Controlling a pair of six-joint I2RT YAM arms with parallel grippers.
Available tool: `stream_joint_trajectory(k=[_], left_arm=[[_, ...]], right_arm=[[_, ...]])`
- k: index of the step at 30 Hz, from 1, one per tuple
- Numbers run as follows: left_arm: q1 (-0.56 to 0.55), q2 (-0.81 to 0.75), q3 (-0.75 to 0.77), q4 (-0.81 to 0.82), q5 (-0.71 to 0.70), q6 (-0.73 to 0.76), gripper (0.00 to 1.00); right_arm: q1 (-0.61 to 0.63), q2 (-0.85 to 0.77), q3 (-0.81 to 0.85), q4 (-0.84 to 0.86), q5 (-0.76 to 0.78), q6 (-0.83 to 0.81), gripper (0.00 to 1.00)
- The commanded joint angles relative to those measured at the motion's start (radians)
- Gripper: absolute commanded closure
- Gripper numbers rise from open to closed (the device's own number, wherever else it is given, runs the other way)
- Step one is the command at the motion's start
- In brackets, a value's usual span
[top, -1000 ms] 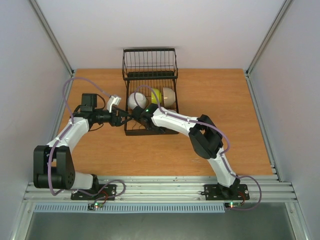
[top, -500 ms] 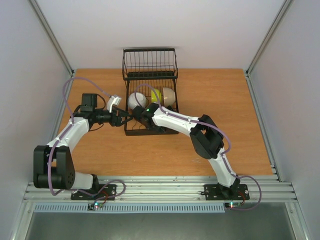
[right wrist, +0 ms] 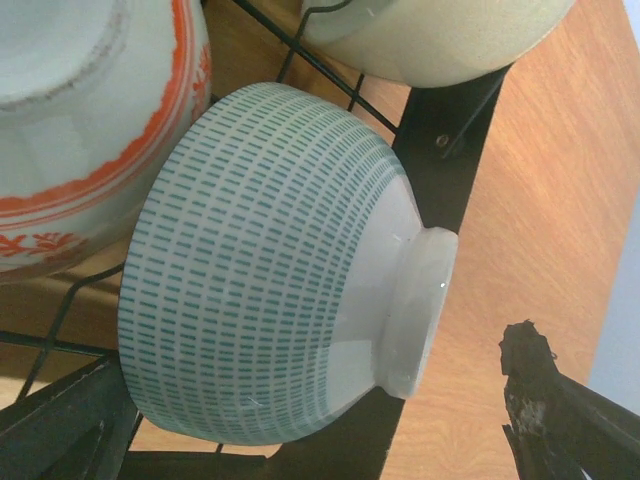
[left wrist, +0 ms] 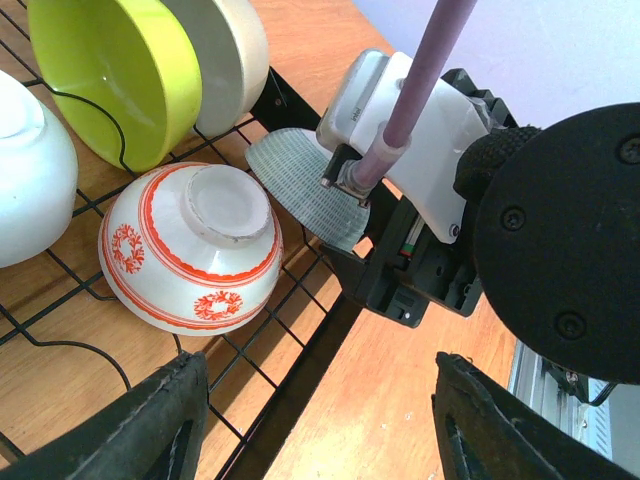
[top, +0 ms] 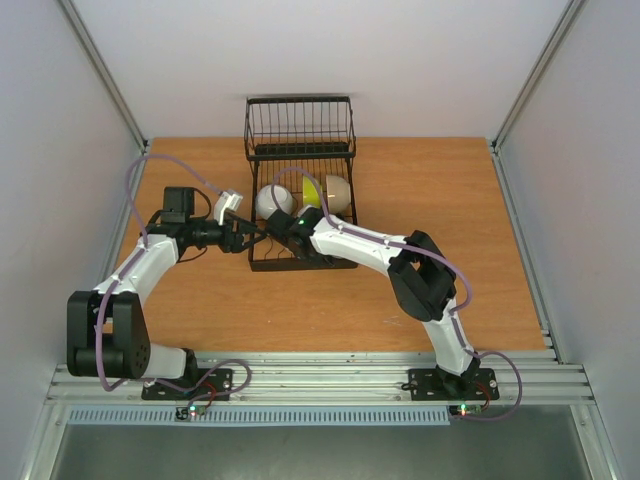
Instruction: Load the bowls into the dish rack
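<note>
From above, the black wire rectangular dish rack [top: 300,128] stands at the far middle of the orange-brown wooden table [top: 430,190], with its taller basket section at the far end. In its lower part three bowls stand on edge in a row: a plain white round ceramic bowl [top: 272,200], a yellow-green bowl [top: 312,190] and a cream bowl [top: 338,190]. The left gripper [top: 243,233] and the right gripper [top: 283,229] come together at the near left part of the rack. In this view I cannot tell how wide they are.

In the left wrist view, the fingers [left wrist: 170,420] of the left gripper stand apart and nothing is between them. Beyond them, a white bowl with red pattern [left wrist: 190,250] lies in the rack with its foot turned up. Just beside it, a pale teal bowl with a pattern of small dashes [left wrist: 300,185] is partly hidden behind the right gripper.

In the right wrist view, the pale teal bowl lies on its side on the rack wires, with its foot to the right, touching the red-patterned bowl. The right fingers [right wrist: 545,395] are spread wide on both sides of it. There is a gap at the foot, so it is not gripped.
</note>
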Motion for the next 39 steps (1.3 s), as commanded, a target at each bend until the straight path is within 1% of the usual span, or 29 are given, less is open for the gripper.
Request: stream_joint_trajectory(k=[1, 10, 15, 16, 18, 19, 21, 23, 28, 29, 30, 35, 39], left_arm=[[-0.001, -0.013, 0.023, 0.019, 0.019, 0.007, 0.38], [-0.002, -0.016, 0.021, 0.019, 0.015, 0.009, 0.38], [-0.002, -0.011, 0.021, 0.018, 0.016, 0.010, 0.38], [-0.002, -0.011, 0.022, 0.019, 0.015, 0.010, 0.38], [-0.002, -0.011, 0.016, 0.020, 0.013, 0.012, 0.38], [-0.002, -0.010, 0.016, 0.021, 0.012, 0.013, 0.38], [-0.002, -0.011, 0.019, 0.018, 0.014, 0.013, 0.38], [-0.001, -0.014, 0.018, 0.017, 0.015, 0.013, 0.38], [-0.002, -0.016, 0.017, 0.017, 0.011, 0.015, 0.38], [-0.001, -0.016, 0.017, 0.017, 0.012, 0.015, 0.38], [-0.001, -0.016, 0.017, 0.018, 0.013, 0.014, 0.38], [-0.002, -0.018, 0.017, 0.016, 0.013, 0.015, 0.38], [-0.001, -0.025, 0.014, 0.016, 0.008, 0.015, 0.38]], right_arm=[[0.007, -0.018, 0.007, 0.044, -0.024, -0.026, 0.02], [0.007, -0.016, 0.001, 0.113, -0.067, -0.028, 0.02], [0.007, -0.076, -0.054, 0.201, -0.093, -0.029, 0.02], [0.007, -0.093, -0.069, 0.221, -0.100, -0.030, 0.03], [0.006, -0.119, -0.095, 0.260, -0.116, -0.036, 0.12], [0.006, -0.131, -0.109, 0.278, -0.124, -0.038, 0.20], [0.006, -0.150, -0.125, 0.305, -0.130, -0.035, 0.29], [0.006, -0.163, -0.133, 0.319, -0.130, -0.027, 0.44], [0.006, -0.179, -0.148, 0.337, -0.144, -0.022, 0.87], [0.006, -0.177, -0.147, 0.337, -0.146, -0.020, 0.93], [0.007, -0.175, -0.147, 0.336, -0.146, -0.018, 0.98], [0.006, -0.167, -0.153, 0.340, -0.138, -0.004, 0.99], [0.006, -0.207, -0.186, 0.371, -0.133, 0.002, 0.99]])
